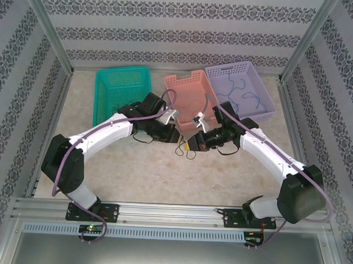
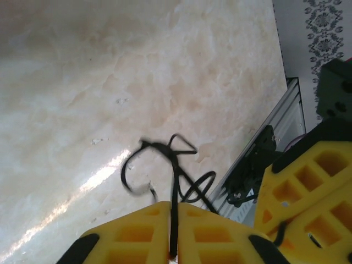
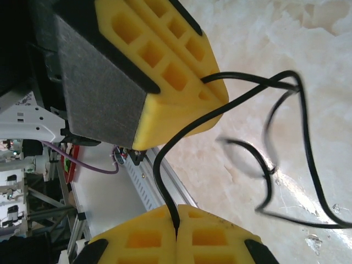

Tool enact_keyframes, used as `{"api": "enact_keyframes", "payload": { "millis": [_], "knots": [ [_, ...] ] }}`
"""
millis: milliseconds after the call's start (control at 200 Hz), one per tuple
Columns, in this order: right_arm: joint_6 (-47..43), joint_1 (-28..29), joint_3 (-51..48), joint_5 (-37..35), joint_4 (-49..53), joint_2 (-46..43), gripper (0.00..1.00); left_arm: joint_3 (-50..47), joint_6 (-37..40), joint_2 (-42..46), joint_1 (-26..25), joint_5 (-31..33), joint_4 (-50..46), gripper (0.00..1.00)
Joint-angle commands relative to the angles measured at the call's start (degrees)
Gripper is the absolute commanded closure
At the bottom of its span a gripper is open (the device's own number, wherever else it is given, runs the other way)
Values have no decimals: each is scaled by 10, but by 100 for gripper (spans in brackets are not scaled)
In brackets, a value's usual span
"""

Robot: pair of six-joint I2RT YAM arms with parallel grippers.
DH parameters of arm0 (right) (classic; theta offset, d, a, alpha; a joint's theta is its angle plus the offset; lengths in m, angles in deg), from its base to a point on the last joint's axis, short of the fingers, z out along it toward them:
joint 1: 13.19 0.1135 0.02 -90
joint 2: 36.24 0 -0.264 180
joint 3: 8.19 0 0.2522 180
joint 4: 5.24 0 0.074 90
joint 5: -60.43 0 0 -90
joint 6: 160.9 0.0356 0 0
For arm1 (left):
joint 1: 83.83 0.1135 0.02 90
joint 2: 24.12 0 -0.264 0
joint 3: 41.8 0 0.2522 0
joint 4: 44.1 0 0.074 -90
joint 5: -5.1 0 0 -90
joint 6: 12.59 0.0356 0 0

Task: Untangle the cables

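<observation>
A small tangle of black cables (image 2: 165, 159) hangs just above the pale table, seen between the two arms as thin loops (image 1: 185, 151). My left gripper (image 2: 176, 204) is shut on one black strand that runs up into the knot. My right gripper (image 3: 177, 206) is shut on another black strand (image 3: 162, 159), which curves up past the left gripper's yellow fingers (image 3: 165, 71). In the top view the left gripper (image 1: 181, 140) and right gripper (image 1: 192, 144) almost meet at mid-table. Blue cables (image 1: 237, 89) lie in the purple basket.
Three baskets stand along the back: teal (image 1: 107, 99), pink (image 1: 180, 85) and purple (image 1: 262, 102). Patterned walls and metal posts close in the sides. The right gripper's yellow fingers (image 2: 311, 187) crowd the left wrist view. An aluminium rail (image 1: 172, 213) runs along the near edge.
</observation>
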Motion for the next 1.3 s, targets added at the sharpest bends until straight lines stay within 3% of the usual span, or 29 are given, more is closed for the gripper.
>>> {"api": "enact_keyframes", "payload": {
  "millis": [0, 175, 590, 979, 1299],
  "knots": [
    [-30, -4, 19, 13, 24, 5, 100, 0, -7, 9, -2, 6, 38, 100],
    [-60, 10, 29, -20, 57, 5, 100, 4, -62, 24, 28, 24, 47, 100],
    [-88, 127, 4, -184, 89, -7, 100, 139, -225, -6, 144, 19, 33, 100],
    [-101, 135, -9, -300, 124, 19, 100, 360, -286, -67, 245, 108, -93, 100],
    [-98, 136, 49, -407, 201, 98, 100, 484, -354, -91, 323, 153, -93, 100]
  ]
}}
